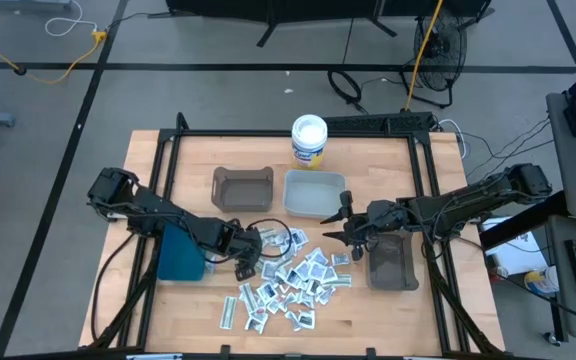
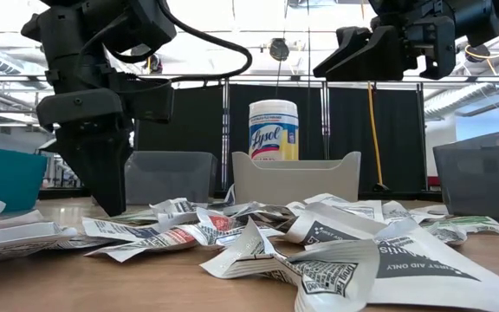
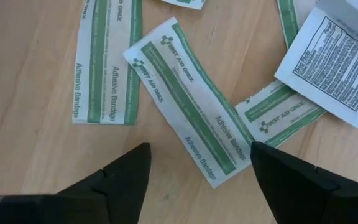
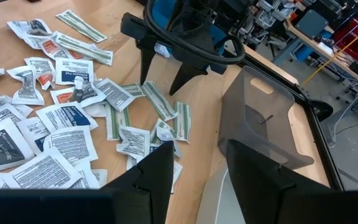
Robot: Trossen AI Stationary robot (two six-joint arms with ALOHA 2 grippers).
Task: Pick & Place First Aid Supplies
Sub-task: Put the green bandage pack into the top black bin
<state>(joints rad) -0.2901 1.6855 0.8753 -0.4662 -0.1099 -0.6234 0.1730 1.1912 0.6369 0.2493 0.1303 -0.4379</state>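
The first aid supplies (image 1: pixel 293 280) lie as a loose pile of small white packets and green-striped strips on the wooden table, toward its near edge. My left gripper (image 3: pixel 199 147) points down at the pile's left rim, open. Its two fingers stand on either side of one end of a white and green bandage strip (image 3: pixel 185 124) that lies flat on the wood. A second strip (image 3: pixel 107 62) and a printed packet (image 3: pixel 334 56) lie close by. My right gripper (image 4: pixel 197 155) hangs open and high over the pile's far right, with nothing between its fingers.
A teal bin (image 1: pixel 180 255) stands just left of my left gripper. A dark grey bin (image 1: pixel 243 188) and a pale bin (image 1: pixel 315 193) stand behind the pile, another grey bin (image 1: pixel 391 265) to its right. A white tub (image 1: pixel 309 140) stands at the far edge.
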